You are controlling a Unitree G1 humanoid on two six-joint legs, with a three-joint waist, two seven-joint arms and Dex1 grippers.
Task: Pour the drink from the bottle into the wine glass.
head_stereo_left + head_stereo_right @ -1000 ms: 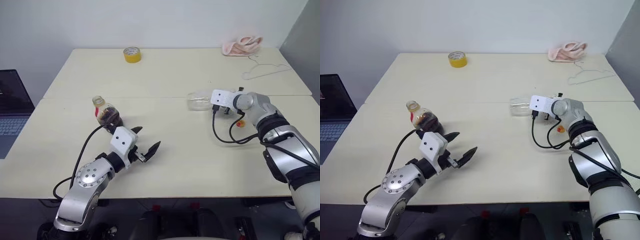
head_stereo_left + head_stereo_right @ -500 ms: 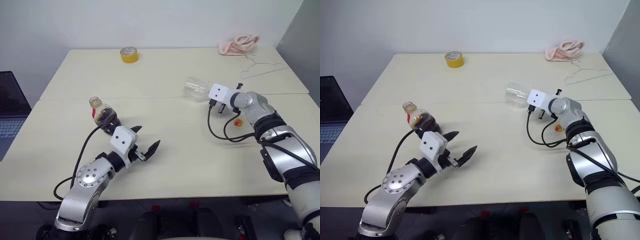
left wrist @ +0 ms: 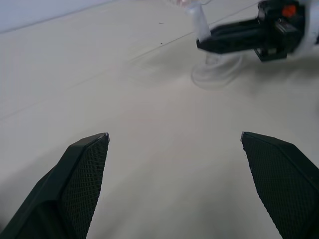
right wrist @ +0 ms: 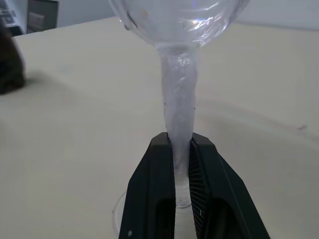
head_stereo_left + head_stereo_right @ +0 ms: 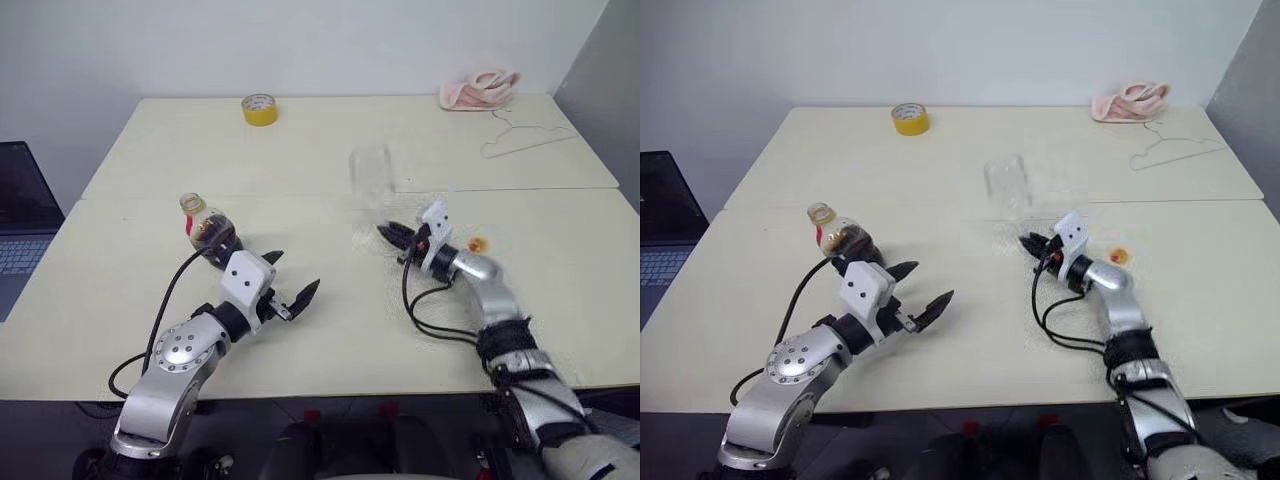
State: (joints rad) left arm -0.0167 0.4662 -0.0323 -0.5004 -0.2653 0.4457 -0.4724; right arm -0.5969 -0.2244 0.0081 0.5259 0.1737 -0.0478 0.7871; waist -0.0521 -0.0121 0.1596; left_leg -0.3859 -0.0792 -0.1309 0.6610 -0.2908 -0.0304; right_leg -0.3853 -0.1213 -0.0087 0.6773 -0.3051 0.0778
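Right gripper (image 4: 182,164) clamped tight on the thin stem of the clear, round-bowled wine glass (image 5: 371,177), upright at table centre. Left gripper (image 5: 293,287) spread wide, empty. Squat clear plastic bottle (image 5: 209,229) of dark cola-like drink (image 5: 215,236) stands at its 11 o'clock, uncapped.

Even, soft overhead light leaves the table (image 5: 320,140) bright with only faint shadows, the wine glass (image 5: 371,178) near its middle seam is smeared by motion blur, and in the right wrist view its bowl carries small glints of glare.
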